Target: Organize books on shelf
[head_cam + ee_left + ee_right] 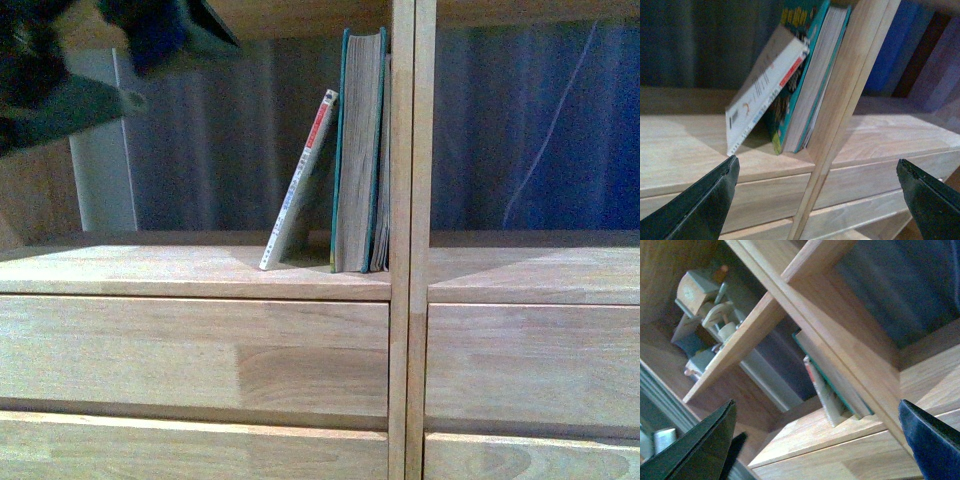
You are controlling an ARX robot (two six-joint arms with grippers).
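Nearest the front camera, the drawer fronts of the light-wood shelf are filling the lower part of the view, two tiers on each side of the central vertical divider. Above them, the open compartment left of the divider is holding both books. The thick teal book is standing upright on the shelf board, its far side close against the divider, page edges facing outward. The thin white paperback is leaning at a tilt, its upper end resting against the teal book and its lower end set out to the left on the board. Behind the compartments, a dark bluish backdrop is showing.

In the left wrist view, the left gripper is holding its fingers spread wide and empty, in front of the books and apart from them. In the right wrist view, the right gripper is likewise keeping its fingers wide apart, gripping nothing. A dark blurred arm part is occupying the upper left corner of the front view.
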